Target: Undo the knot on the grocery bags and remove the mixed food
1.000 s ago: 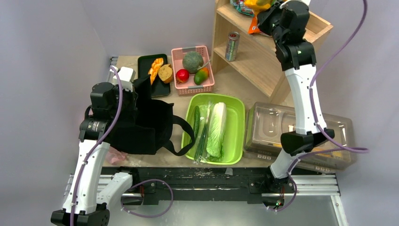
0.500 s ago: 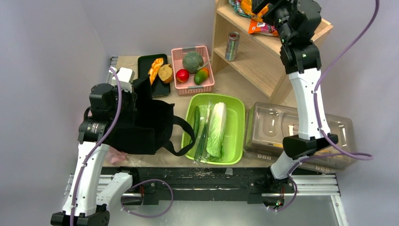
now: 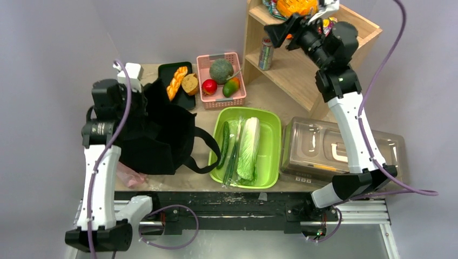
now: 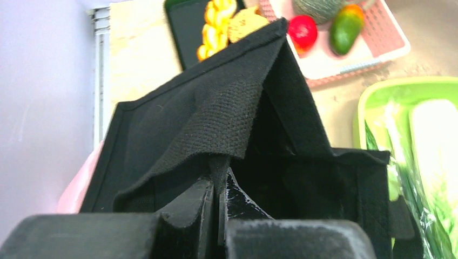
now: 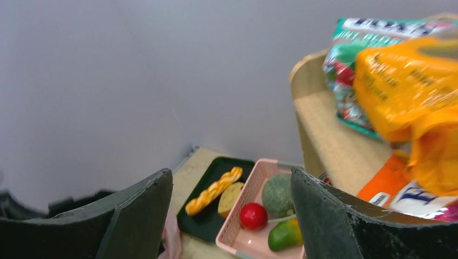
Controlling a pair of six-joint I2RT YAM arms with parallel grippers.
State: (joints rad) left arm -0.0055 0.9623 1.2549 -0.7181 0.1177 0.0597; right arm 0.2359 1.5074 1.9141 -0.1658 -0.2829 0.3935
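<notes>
Under the black bag point(image 3: 156, 135) at the tan table's point(image 3: 264, 94) near left edge, the pink grocery bags point(image 3: 131, 177) peek out crumpled, their knot hidden. The cucumber point(image 3: 223, 145) and napa cabbage point(image 3: 249, 148) lie in the green tub point(image 3: 269, 151), long axes running near to far. Grey walls surround the table. The left gripper point(image 4: 219, 199) is clamped on the black bag's rim. The right gripper point(image 5: 229, 178) gapes empty by the wooden shelf point(image 3: 291, 70).

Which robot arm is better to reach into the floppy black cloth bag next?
Probably the right. The right gripper is open and empty, up by the wooden shelf. The left gripper is busy, shut on the rim of the black cloth bag.
</notes>
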